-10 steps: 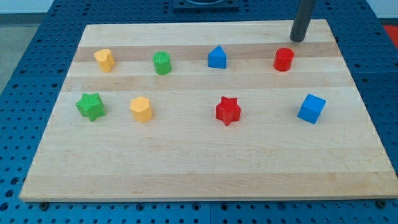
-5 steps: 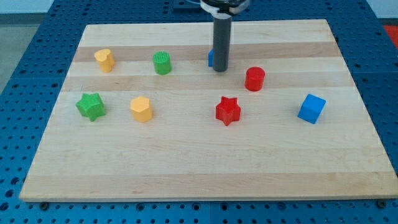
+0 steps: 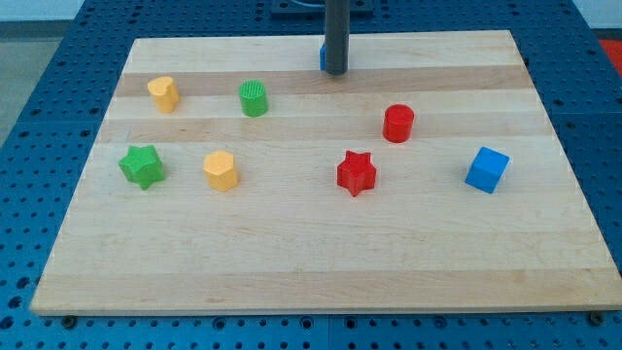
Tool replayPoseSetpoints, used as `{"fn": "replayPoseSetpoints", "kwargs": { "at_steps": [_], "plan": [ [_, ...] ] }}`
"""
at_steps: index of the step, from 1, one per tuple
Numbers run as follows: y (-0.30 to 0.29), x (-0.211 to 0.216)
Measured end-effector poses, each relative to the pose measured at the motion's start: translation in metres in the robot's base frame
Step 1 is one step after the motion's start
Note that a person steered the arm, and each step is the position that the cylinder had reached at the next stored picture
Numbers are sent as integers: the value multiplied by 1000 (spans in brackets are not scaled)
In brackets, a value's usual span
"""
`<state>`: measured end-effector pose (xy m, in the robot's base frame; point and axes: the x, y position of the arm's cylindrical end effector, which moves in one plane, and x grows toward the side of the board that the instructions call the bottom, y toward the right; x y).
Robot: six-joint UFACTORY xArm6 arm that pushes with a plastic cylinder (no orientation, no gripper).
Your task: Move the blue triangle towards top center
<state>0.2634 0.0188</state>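
Blue triangle [image 3: 323, 55] sits near the board's [image 3: 292, 272] top edge, about mid-width, almost wholly hidden behind the rod; only a thin blue sliver shows at the rod's left. My tip [image 3: 334, 72] stands at the triangle's lower right, apparently touching it (contact cannot be confirmed, the rod covers the join).

Progress, as a judgement: the triangle already lies in the top-centre zone, so the task looks essentially done; at most a slight nudge remains.

Jaws: none on this rig, a bare rod, so no open or closed state to record.

Containers: none in view. Loose on the board:
- yellow block [image 3: 163, 93]
- green cylinder [image 3: 254, 98]
- red cylinder [image 3: 397, 123]
- green star [image 3: 142, 165]
- a second yellow block [image 3: 221, 170]
- red star [image 3: 356, 172]
- blue cube [image 3: 486, 169]

All well apart from the triangle.
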Motion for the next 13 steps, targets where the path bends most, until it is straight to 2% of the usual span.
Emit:
{"fn": "replayPoseSetpoints", "kwargs": {
  "at_steps": [2, 4, 6, 10, 11, 13],
  "plan": [
    [0, -26],
    [35, -7],
    [64, -48],
    [-7, -57],
    [-5, -52],
    [20, 40]
  ]
}}
